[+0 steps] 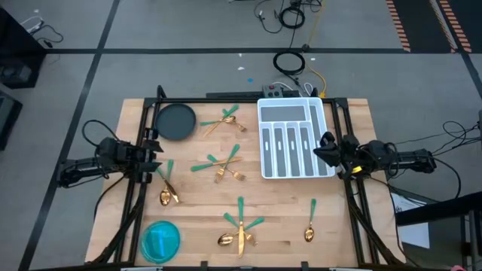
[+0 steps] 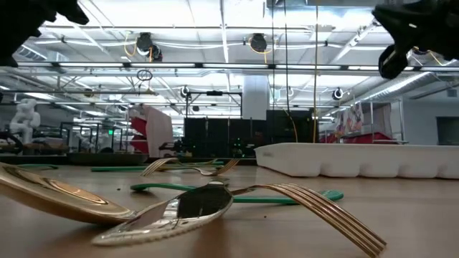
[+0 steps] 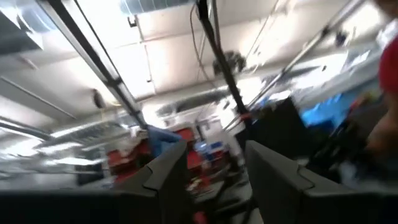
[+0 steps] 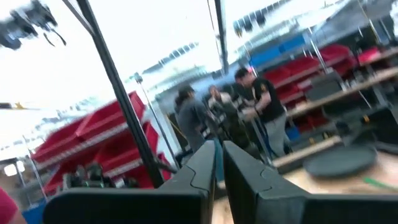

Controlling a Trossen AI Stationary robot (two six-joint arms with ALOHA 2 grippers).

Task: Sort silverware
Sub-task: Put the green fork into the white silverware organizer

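Silverware (image 1: 218, 167) lies scattered in loose clusters across the wooden desk (image 1: 339, 218): one far by the dark round plate (image 1: 175, 121), one mid-desk, a pair at the left edge, a group at the near edge, and a lone spoon (image 1: 309, 232) near right. None sits in the white tray (image 1: 295, 170), far right, its slots bare (sorting judged not yet begun).

Left gripper (image 1: 153, 148) hangs at the left edge, raised clear of the desk, fingers (image 3: 168, 174) parted with a clear gap, holding nothing. Right gripper (image 1: 325, 147) hangs at the tray's right rim, fingers (image 4: 199, 171) nearly closed, only a thin slit between, nothing in them.

Both wrist views look out into the room, and the arms are moving above the desk, leaving the pieces unobstructed.
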